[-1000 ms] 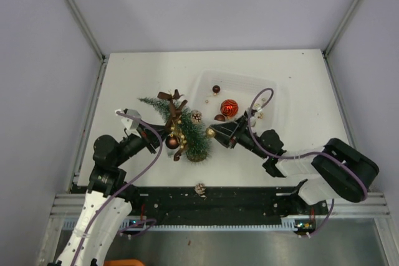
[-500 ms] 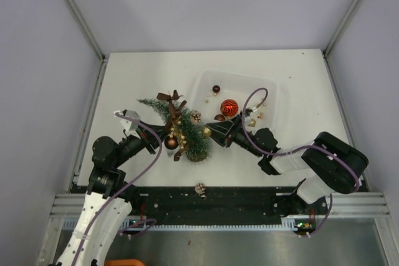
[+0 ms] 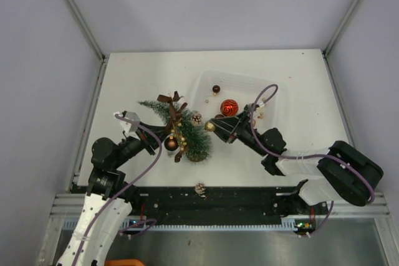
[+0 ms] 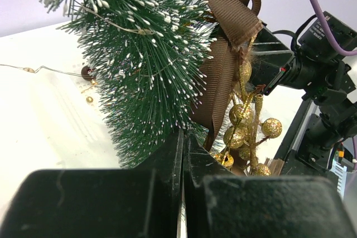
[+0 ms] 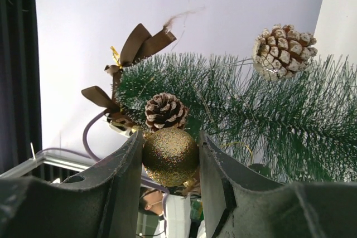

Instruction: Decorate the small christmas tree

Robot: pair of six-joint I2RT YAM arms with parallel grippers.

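Observation:
The small christmas tree (image 3: 189, 132) leans to the left on its round brown base, its tip at the far left. It carries a brown ribbon bow (image 3: 171, 99), a gold berry sprig (image 4: 245, 126), a dark red bauble (image 3: 172, 143) and a pinecone (image 3: 196, 116). My left gripper (image 3: 163, 134) is shut at the tree's upper part, by the ribbon; in the left wrist view (image 4: 183, 137) its jaws are pressed together. My right gripper (image 3: 213, 127) is shut on a gold glitter bauble (image 5: 170, 156) and holds it against the tree's right side (image 5: 268, 110), just below a pinecone (image 5: 165, 111).
A white tray (image 3: 274, 91) behind the right gripper holds a red bauble (image 3: 229, 107), a small dark bauble (image 3: 216, 89) and small bits. A loose pinecone (image 3: 200, 189) lies at the near edge of the table. Grey walls stand on both sides.
My right gripper has shifted with the gold bauble, first slightly left toward the tree, then a little farther back along its right side. The left arm and the tree have stayed put.

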